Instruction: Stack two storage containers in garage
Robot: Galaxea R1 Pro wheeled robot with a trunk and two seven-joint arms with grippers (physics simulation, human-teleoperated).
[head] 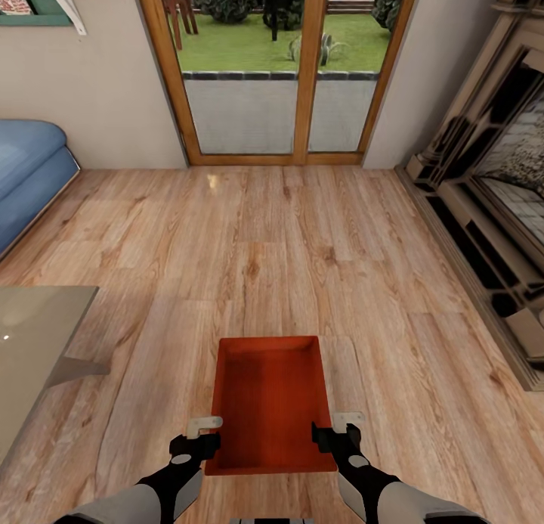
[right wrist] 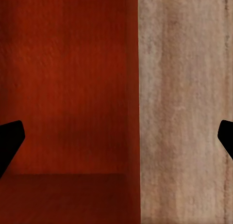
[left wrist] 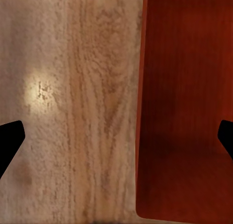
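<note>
The open orange-red rectangular plastic bin [head: 270,403] on the light wood-plank floor [head: 302,244] looks light, stiff and thin-walled, best pinched by its long side walls, which the left gripper [head: 198,442] and right gripper [head: 338,436] each straddle with fingers spread.

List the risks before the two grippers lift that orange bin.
1. In both wrist views each open gripper straddles a thin side wall of the storage container; closing off-centre could slip off.
2. Left gripper and right gripper both sit near the container's near end, so it may tip forward when lifted.
</note>
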